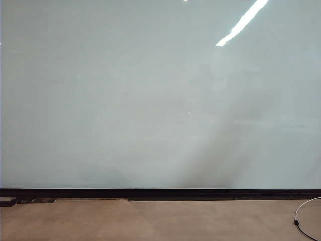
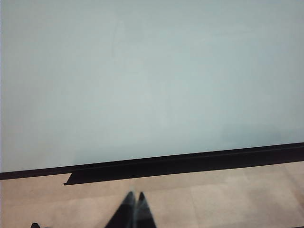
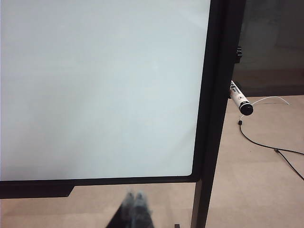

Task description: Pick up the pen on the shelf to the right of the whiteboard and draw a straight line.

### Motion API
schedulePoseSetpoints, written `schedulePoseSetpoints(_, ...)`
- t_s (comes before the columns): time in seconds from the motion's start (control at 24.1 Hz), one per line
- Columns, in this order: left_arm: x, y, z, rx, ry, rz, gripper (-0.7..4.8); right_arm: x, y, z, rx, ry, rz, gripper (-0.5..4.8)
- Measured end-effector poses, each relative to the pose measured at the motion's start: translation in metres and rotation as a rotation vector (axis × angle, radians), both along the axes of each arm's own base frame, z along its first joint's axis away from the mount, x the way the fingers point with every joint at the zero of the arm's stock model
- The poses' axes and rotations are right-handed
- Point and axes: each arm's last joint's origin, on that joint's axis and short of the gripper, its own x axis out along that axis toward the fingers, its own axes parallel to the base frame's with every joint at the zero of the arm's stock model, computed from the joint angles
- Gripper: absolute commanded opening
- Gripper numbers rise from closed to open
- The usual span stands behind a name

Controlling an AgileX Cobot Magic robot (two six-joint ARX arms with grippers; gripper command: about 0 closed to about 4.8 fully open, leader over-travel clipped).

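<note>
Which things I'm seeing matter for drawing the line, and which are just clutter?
For the job:
- pen, beside the board's right frame
- whiteboard, no stroke yet
- right gripper, shut, empty
- left gripper, shut, empty

Lying about:
- cable on the floor

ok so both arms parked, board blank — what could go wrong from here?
1. The pen sticks out beside the whiteboard frame, past its right edge; the shut right gripper must open before reaching it, and could clip the frame.
2. A cable lies on the floor below the pen; a dropped pen may land in it.
3. The left gripper sits shut, low near the board's bottom strip.
</note>
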Motion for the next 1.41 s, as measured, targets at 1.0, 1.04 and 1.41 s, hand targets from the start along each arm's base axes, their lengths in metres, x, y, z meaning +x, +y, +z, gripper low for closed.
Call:
schedulePoseSetpoints(1.0, 0.000, 0.000, 0.000, 0.000, 0.000, 0.000, -0.05, -0.002, -0.002, 0.033, 0.045, -0.244, -0.022, 0.76)
schedulePoseSetpoints(1.04, 0.000, 0.000, 0.000, 0.000, 0.000, 0.000, -0.05, -0.001, -0.003, 0.036, 0.046, -0.236, -0.034, 0.99)
schedulePoseSetpoints(1.41, 0.000, 0.000, 0.000, 0.000, 0.000, 0.000, -0.05, 0.041, -0.051, 0.068, 0.004, -0.205, -0.060, 2.15)
